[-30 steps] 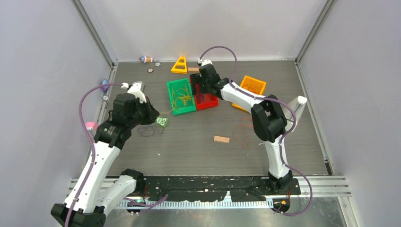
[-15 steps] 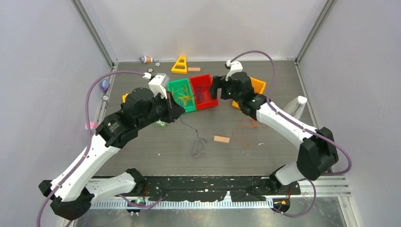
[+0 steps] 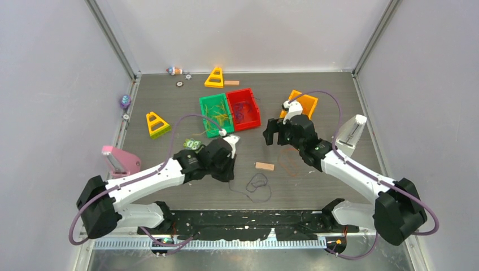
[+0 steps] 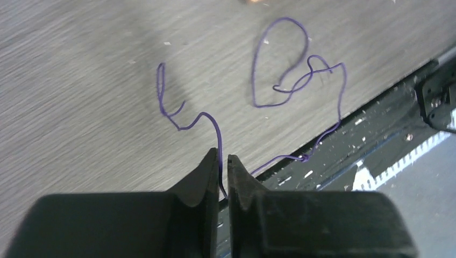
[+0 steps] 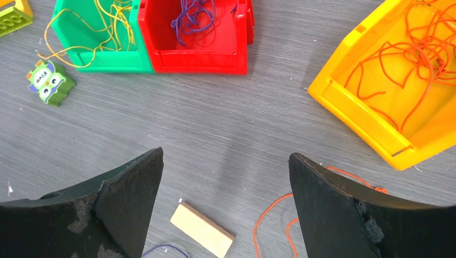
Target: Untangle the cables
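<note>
A purple cable (image 3: 257,183) lies in loose loops near the table's front edge. One end of this purple cable (image 4: 159,86) runs up between the jaws of my left gripper (image 4: 223,157), which is shut on it. That left gripper (image 3: 229,172) hovers low just left of the loops. My right gripper (image 5: 226,156) stands wide open and empty above bare table, with an orange cable (image 5: 269,215) below its right finger. Seen from above, the right gripper (image 3: 277,134) is in front of the bins. More purple cables (image 5: 193,19) fill the red bin (image 5: 199,62).
A green bin (image 5: 102,62) holds yellow cables and a yellow bin (image 5: 349,107) holds orange ones. A wooden block (image 5: 201,231) lies below the right gripper. An owl toy (image 5: 49,81), two yellow triangles (image 3: 157,123) and a pink object (image 3: 120,161) sit on the left.
My left arm has swung from beside the bins down toward the front edge, dragging the purple cable with it. The right arm has pulled back from the bins, still open.
</note>
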You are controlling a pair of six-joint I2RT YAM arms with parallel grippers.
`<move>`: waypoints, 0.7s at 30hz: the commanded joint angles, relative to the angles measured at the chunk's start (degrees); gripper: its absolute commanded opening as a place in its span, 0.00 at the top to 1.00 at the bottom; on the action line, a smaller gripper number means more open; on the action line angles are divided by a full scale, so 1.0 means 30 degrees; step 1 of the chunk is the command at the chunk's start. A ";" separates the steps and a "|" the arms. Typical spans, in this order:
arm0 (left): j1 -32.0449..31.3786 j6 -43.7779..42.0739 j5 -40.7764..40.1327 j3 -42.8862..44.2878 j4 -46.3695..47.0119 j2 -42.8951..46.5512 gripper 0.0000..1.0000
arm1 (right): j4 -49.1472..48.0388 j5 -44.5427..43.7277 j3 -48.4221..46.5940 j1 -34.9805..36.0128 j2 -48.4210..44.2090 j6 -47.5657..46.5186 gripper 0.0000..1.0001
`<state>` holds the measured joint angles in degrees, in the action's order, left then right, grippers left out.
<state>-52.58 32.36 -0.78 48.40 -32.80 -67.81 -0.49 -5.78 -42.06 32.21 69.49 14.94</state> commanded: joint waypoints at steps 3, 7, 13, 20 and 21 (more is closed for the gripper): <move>-0.2105 -0.0771 -0.0207 0.1821 0.2276 -0.2399 0.85 | 0.0249 0.0794 0.1234 0.0016 -0.2878 0.0448 0.08; -0.3297 -0.1503 -0.0657 0.2925 0.2347 -0.4040 0.56 | 0.1911 0.1057 0.2404 0.0017 -0.5454 0.1187 0.04; -0.3561 -0.0395 -0.1836 0.3170 0.0879 -0.4385 0.02 | 0.6008 0.3179 0.3107 0.0115 -0.7093 0.3115 0.05; -0.3493 0.1746 -0.3034 0.0455 -0.0517 0.0039 0.00 | 0.6012 0.6102 0.5236 0.1705 -0.7678 0.4161 0.05; -0.3357 0.2063 -0.3116 0.0240 -0.1079 0.0469 0.00 | 0.5856 0.6377 0.5460 0.1901 -0.7450 0.4293 0.05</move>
<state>-63.26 33.89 -6.79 51.27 -31.27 -72.60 17.02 7.35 -27.62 35.20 47.18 24.88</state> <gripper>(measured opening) 0.995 0.955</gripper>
